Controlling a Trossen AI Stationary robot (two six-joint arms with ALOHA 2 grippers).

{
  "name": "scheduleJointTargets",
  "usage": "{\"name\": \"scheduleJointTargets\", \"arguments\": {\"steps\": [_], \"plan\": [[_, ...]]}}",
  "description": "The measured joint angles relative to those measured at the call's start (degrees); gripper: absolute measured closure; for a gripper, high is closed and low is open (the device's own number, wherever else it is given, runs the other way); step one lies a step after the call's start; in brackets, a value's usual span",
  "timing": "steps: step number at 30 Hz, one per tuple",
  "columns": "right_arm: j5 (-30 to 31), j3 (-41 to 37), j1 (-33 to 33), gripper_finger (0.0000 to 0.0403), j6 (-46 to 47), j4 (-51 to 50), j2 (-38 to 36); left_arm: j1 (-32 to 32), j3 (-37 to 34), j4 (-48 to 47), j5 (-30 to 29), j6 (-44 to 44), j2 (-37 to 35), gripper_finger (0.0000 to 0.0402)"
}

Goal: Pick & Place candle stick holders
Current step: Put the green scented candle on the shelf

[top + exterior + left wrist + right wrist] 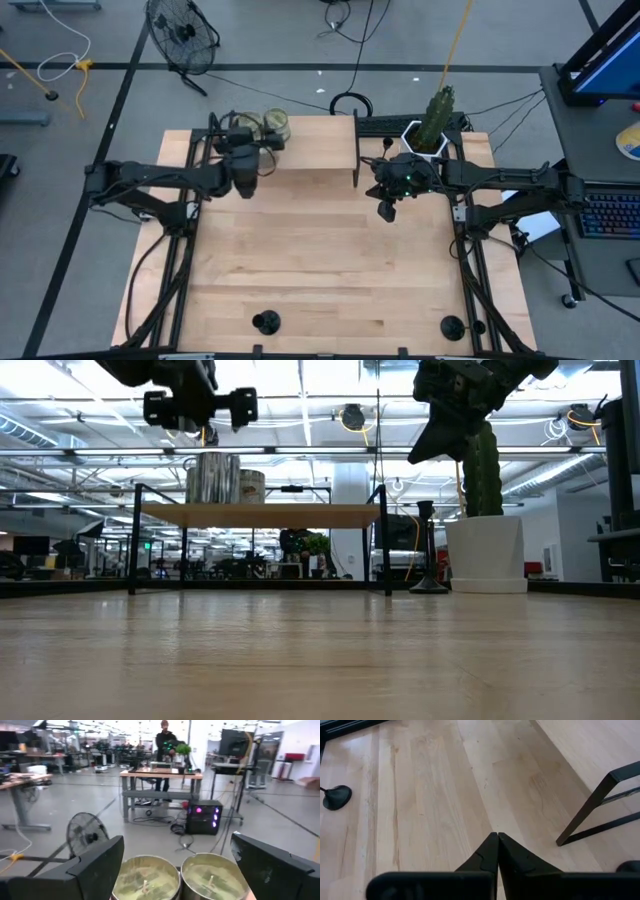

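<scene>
Two black candle stick holders stand on their round bases near the table's near edge, one at the left (266, 322) and one at the right (452, 326). A third (428, 550) stands upright at the far side, beside the white pot. My left gripper (175, 865) is open and empty. It hangs high above the three tins on the small shelf (305, 145) and also shows in the high view (255, 155). My right gripper (497, 840) is shut and empty, raised over the table near the shelf's right end (387, 210). A candle stick base (335, 797) shows far off in the right wrist view.
A low wooden shelf on black legs (260, 515) stands at the far middle and carries three metal tins (175, 877). A white pot with a cactus (485, 550) stands at the far right. Bare wooden tabletop (320, 260) lies between the arms and the near edge.
</scene>
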Motion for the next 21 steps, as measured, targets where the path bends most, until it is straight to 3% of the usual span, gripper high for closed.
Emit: {"name": "scheduleJointTargets", "arguments": {"steps": [10, 15, 21], "plan": [[0.0, 0.0, 0.0, 0.0402, -0.2, 0.0, 0.0, -7.6, 0.0, 3.4, 11.9, 12.9, -7.0, 0.003], [0.0, 0.0, 0.0, 0.0402, -0.2, 0.1, 0.0, -14.0, 0.0, 0.3, 12.9, 11.0, -7.8, 0.0045], [0.0, 0.0, 0.0, 0.0402, -0.4, 0.1, 0.0, -20.7, 0.0, -11.9, 11.3, -2.8, -7.6, 0.0097]]}}
